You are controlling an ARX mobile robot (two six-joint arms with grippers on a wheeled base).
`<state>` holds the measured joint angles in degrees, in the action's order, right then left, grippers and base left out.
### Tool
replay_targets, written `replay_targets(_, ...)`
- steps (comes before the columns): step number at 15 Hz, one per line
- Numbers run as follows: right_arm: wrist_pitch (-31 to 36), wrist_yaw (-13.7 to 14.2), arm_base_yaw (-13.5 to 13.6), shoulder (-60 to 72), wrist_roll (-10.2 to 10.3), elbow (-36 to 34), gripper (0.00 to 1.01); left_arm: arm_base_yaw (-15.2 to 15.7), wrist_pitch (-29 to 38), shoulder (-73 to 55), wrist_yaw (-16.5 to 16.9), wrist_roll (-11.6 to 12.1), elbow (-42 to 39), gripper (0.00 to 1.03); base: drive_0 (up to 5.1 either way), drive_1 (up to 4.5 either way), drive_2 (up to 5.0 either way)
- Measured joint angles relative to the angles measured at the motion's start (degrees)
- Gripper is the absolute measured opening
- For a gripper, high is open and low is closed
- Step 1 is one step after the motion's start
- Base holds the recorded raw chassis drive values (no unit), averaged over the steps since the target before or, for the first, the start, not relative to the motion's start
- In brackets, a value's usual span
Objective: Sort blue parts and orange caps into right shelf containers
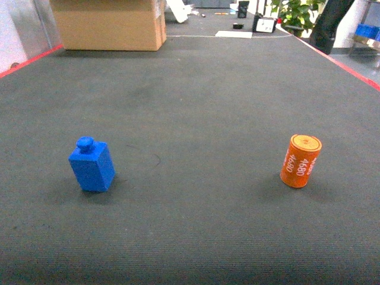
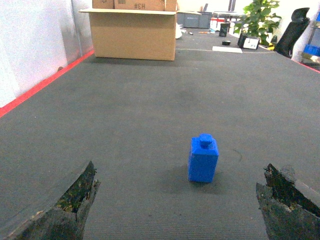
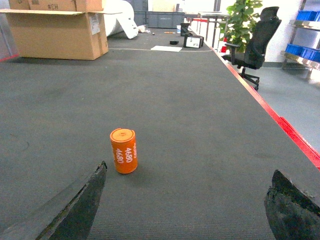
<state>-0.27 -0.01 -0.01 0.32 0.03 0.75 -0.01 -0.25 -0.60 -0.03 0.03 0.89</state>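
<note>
A blue part (image 1: 92,165), a block with a round knob on top, stands upright on the dark mat at the left. An orange cap (image 1: 301,160), a cylinder printed 4680, stands at the right. In the left wrist view my left gripper (image 2: 180,166) is open, and the blue part (image 2: 203,160) stands just ahead of its gap, nearer the right finger. My right gripper (image 3: 189,168) is open too, with the orange cap (image 3: 123,150) ahead near its left finger. Blue containers (image 3: 301,50) sit on a shelf far right. Neither gripper shows in the head view.
A large cardboard box (image 1: 110,24) stands at the far left of the mat. Red tape (image 1: 350,68) marks the mat's right edge, with a black office chair (image 3: 257,37) and a plant (image 3: 242,17) beyond it. Small items (image 1: 263,24) lie at the far end.
</note>
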Motion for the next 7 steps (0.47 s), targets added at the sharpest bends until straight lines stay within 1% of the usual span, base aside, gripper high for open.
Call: replay_targets(7, 0.0, 0.0, 0.0, 0.0, 0.0, 0.0, 0.98, 0.0, 0.0, 0.0, 0.0, 0.0, 0.0, 0.98, 0.0, 0.00, 0.0)
